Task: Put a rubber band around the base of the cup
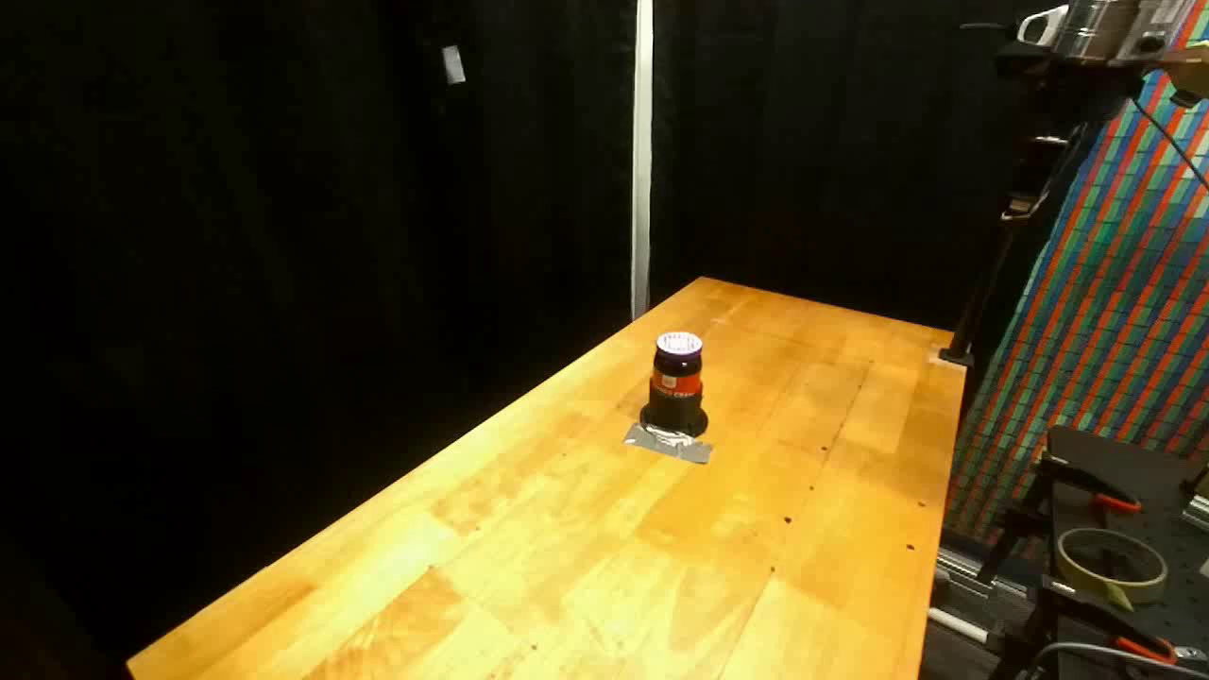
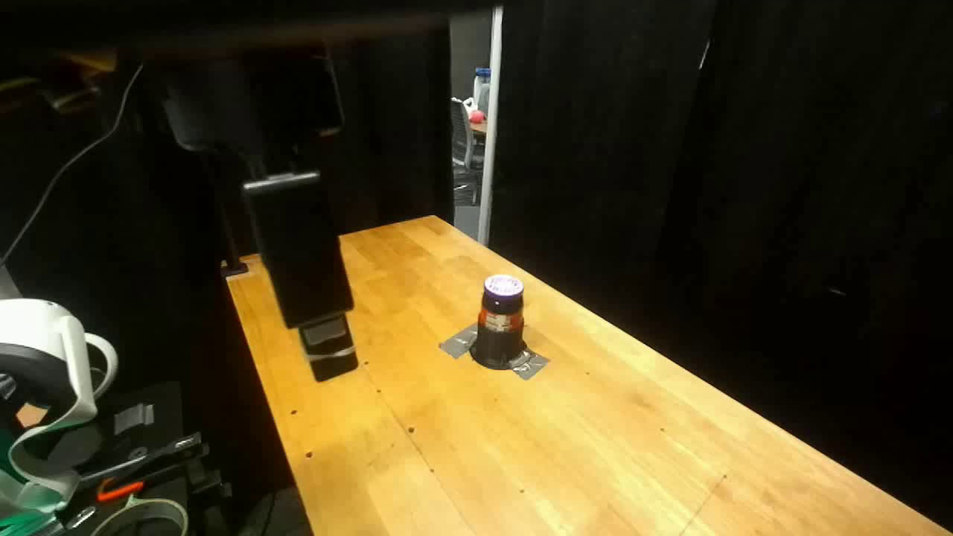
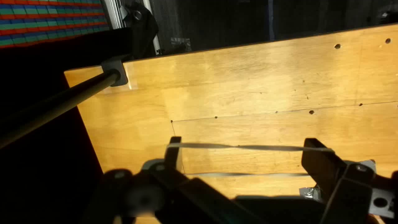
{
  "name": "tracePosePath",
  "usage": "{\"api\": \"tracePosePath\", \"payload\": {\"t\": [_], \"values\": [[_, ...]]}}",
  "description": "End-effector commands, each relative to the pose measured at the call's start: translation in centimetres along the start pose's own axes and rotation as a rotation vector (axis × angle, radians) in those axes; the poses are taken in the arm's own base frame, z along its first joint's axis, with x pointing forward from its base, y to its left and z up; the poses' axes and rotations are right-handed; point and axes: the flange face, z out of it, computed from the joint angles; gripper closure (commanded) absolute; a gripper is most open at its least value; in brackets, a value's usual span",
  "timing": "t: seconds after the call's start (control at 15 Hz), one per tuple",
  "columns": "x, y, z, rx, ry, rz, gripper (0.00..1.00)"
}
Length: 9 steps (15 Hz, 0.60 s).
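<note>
The cup (image 1: 677,382) stands upright on the wooden table in both exterior views (image 2: 502,320). It is dark with an orange-red band, a pale printed top and a black flared base. My gripper (image 3: 244,142) is open. The rubber band (image 3: 209,145) is stretched around both fingers, with two pale strands spanning the gap. In an exterior view the gripper (image 2: 333,368) hangs above the table, to the left of the cup and apart from it. The band shows there as a pale line (image 2: 333,355) across the fingertip. In the wrist view the cup is mostly hidden behind the right finger.
Silver tape (image 1: 697,451) lies at the cup's base on the table (image 1: 567,567). A dark pole is clamped (image 3: 115,73) at a table corner. A side surface holds a tape roll (image 1: 1112,564) and tools. Black curtains (image 1: 283,236) stand along the table's long side.
</note>
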Motion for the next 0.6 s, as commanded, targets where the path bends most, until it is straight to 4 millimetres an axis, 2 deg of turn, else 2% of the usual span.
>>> {"api": "tracePosePath", "payload": {"t": [0.0,0.4,0.47,0.53], "values": [[0.1,0.0,-0.2,0.0,0.002,0.0,0.0],[0.1,0.1,-0.4,-0.001,0.008,0.001,0.0],[1.4,-0.9,-0.4,-0.01,-0.005,-0.036,0.0],[3.1,-3.0,-0.4,0.011,-0.008,-0.078,0.0]]}}
